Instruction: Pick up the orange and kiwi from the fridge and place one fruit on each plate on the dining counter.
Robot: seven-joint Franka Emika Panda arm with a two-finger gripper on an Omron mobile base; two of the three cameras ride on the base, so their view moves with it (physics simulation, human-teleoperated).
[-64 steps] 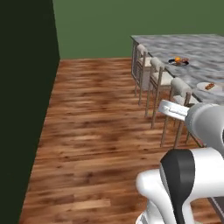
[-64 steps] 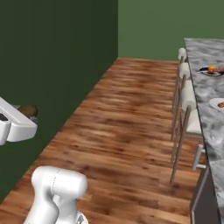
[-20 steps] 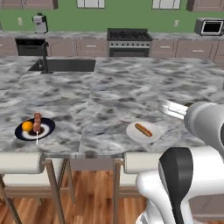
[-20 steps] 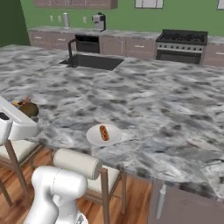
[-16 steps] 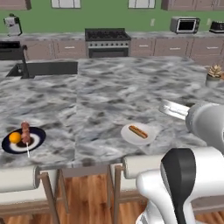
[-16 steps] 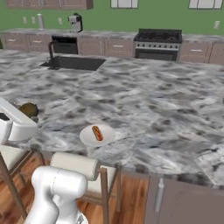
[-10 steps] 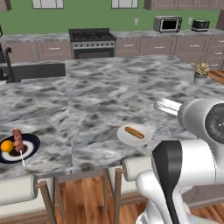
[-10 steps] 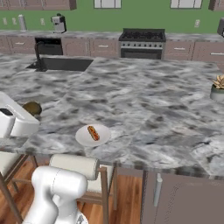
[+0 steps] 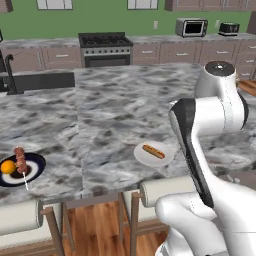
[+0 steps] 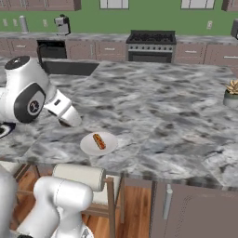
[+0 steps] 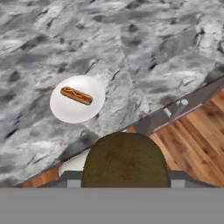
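Observation:
In the hand view a brown kiwi sits low in the picture, and my gripper is shut on it. Beyond it the white plate with a hot dog rests near the edge of the marbled dining counter. The kiwi hangs above the counter's edge, short of that plate. The left base view has the white plate mid-counter and the dark plate at far left, bearing a skewer and the orange. My hand reaches over the counter right of the white plate. The fridge is out of view.
Stool backs line the counter's near edge, with wood floor below. A sink with a tap is set in the counter's far left. A potted plant stands at right. Stove and microwave are on the back wall.
The base has stopped moving, so the whole scene stayed put in both views. My arm has swung up and forward over the counter. The kiwi has stayed in the gripper.

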